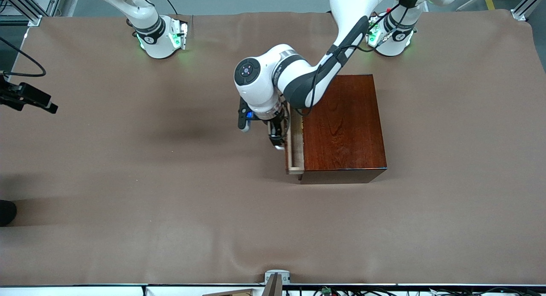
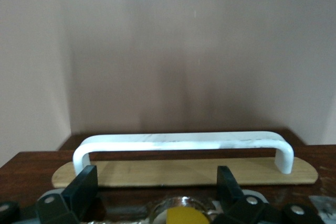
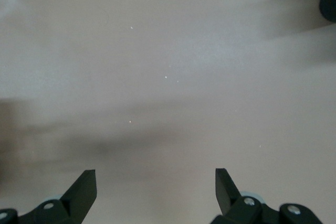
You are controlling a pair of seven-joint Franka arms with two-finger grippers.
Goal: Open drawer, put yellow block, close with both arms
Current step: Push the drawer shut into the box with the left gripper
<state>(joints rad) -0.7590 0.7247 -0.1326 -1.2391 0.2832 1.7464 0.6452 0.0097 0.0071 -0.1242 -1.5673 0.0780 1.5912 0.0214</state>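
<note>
Drawer (image 1: 295,151) barely ajar, left gripper (image 1: 277,140) jaws apart before handle (image 2: 181,142), right gripper (image 3: 156,192) jaws apart.

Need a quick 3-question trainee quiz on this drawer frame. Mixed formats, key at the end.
1. True or false: the drawer is fully shut.
2. What does the left gripper face, just ahead of its open jaws?
A. the white handle
B. a yellow block
C. a closed cabinet door
3. How do the right gripper jaws stand, and what is under them?

Key:
1. False. It stands slightly open, with a strip of pale interior showing.
2. A
3. Open, holding nothing, over bare brown tablecloth.
</note>
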